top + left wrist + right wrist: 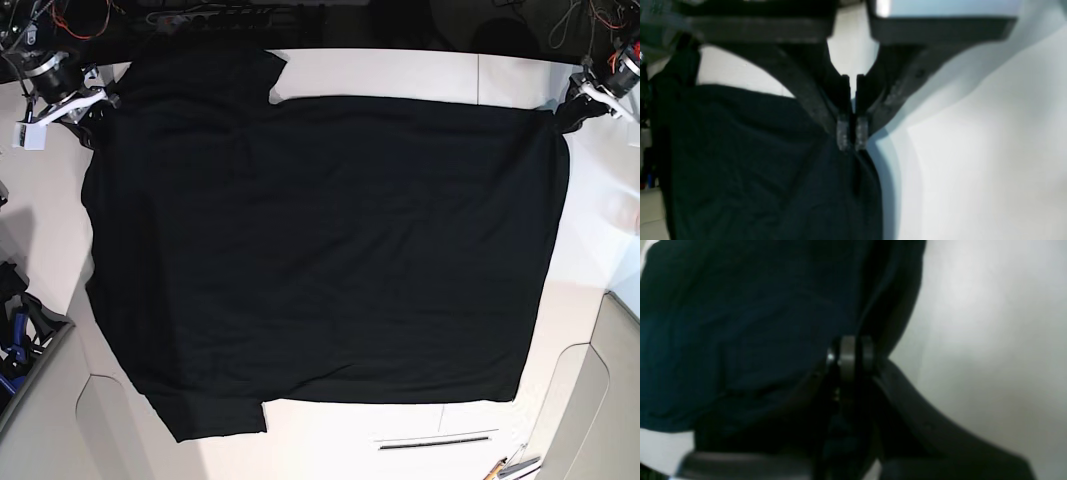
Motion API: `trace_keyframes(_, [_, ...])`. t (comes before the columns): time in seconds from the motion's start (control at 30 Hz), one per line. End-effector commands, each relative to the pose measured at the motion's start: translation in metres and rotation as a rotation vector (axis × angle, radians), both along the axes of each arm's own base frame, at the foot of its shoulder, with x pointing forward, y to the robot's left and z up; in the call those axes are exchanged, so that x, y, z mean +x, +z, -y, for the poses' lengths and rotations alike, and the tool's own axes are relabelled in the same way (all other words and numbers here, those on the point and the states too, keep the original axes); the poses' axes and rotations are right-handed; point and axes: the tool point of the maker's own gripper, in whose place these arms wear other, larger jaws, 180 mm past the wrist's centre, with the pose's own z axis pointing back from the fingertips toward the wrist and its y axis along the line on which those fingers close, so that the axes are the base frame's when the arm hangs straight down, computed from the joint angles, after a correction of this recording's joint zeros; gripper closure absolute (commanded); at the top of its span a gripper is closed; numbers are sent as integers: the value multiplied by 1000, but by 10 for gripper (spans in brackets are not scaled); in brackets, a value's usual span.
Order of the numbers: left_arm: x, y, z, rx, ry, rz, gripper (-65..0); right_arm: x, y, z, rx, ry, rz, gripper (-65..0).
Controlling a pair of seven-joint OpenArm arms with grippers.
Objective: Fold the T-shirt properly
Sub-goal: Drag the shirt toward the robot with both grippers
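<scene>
**Both corners pinched: carry the far edge over evenly**

Your shirt (320,250) lies spread on the white desk (400,70) with its far edge held up, plain black side up, covering most of it. One sleeve pokes out at the shirt's far corner on the base view's left, the other at its near corner on that same side; the straight hem runs down the opposite side.

Your left fingers (851,135) are pressed together on the shirt's edge, at the far hem corner on the base view's right. Cloth hangs away from them in a small ridge. Your right fingers (853,356) are likewise clamped on black cloth at the far corner by the sleeve. Both wrist views are blurred, so you cannot tell how many layers each pinch holds.

You look set to fold the far edge towards the near one. To do it well:

- Move both corners together and keep them level, so the edge between them stays taut.
- Stay only high enough to clear the cloth below; too high will likely drag the near half.
- Lay the far edge on the near edge, hem corner on hem corner, sleeve on sleeve.
- Open only once the cloth rests flat.
</scene>
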Motion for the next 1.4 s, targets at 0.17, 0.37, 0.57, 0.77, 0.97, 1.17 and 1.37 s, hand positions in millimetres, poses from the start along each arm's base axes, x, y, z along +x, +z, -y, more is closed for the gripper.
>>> trace_keyframes(0.17, [-11,35,-24,44,47,68,0,-16,24,3,-60,49,28,0])
trace_keyframes(0.37, [-24,48,-23,-36,72,68,0,-44,30,19,-107,69,-32,0])
trace_keyframes(0.57, [-41,62,-33,-75,114,82,0,-64,34,35,-104,31,-68,0])
trace_keyframes(0.77, [-50,58,-30,-77,90,34,0,-66,44,40,-59,14,-45,0])
trace_keyframes(0.97, [-47,60,-30,-75,93,47,0,-60,52,36,-21,11,-3,0])
trace_keyframes(1.17, [-23,72,-27,-67,74,122,0,-28,68,34,-27,27,99,0])
trace_keyframes(1.37, [3,84,-26,-72,68,202,0,9,82,29,-42,45,195,0])
